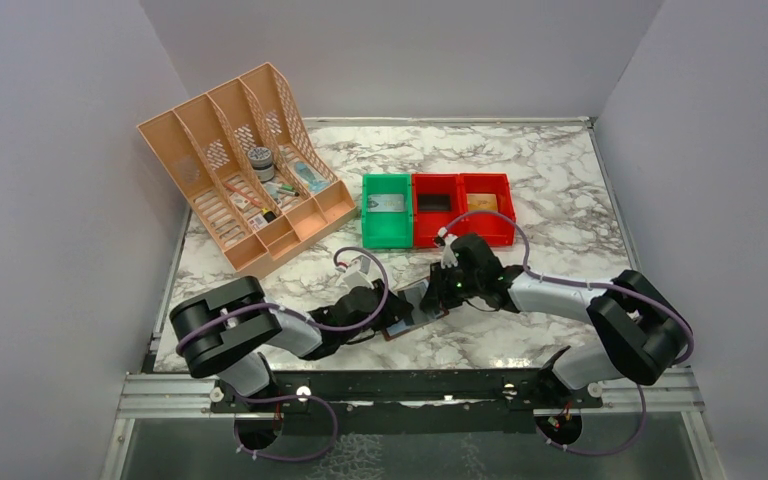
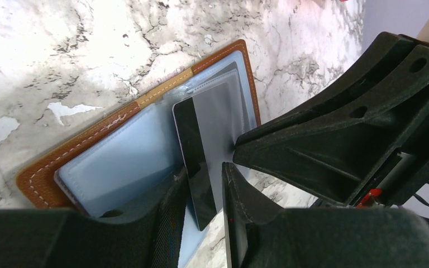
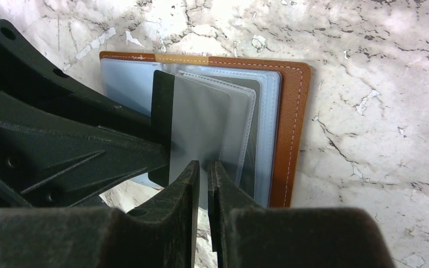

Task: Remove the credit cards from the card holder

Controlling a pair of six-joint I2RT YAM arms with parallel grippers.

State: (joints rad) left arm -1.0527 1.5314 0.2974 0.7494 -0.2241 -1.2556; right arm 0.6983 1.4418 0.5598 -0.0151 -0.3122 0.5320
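Card holder: brown leather, lying open on the counter, close to its near edge and about midway along it, pale sleeves facing up.
Credit card: grey with a dark band, partly out of a sleeve, over the open holder.
My right fingers: narrow, pinching the card's grey edge.
My left fingers: slightly parted, one either side of the dark-band end, not clamped.
Green bin: farther back, well apart.
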